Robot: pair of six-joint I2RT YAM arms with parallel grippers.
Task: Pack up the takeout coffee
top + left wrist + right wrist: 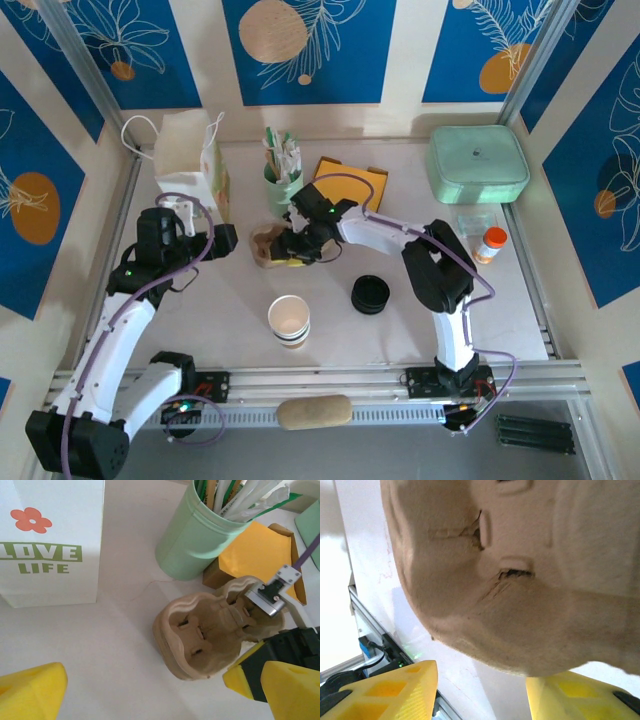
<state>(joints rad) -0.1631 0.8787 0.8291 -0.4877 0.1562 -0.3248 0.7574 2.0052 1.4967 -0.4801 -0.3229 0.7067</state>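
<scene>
Blue leaf-print walls are enclosing the white table. The takeout coffee is standing open-topped near the pulp carrier, on its arm-base side. The left gripper and right gripper are gaping beside that carrier.

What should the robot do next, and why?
Probably shut the right gripper on the cup carrier: its yellow fingers sit open at the carrier's edge, while the paper cup stands outside it with its lid off.
</scene>
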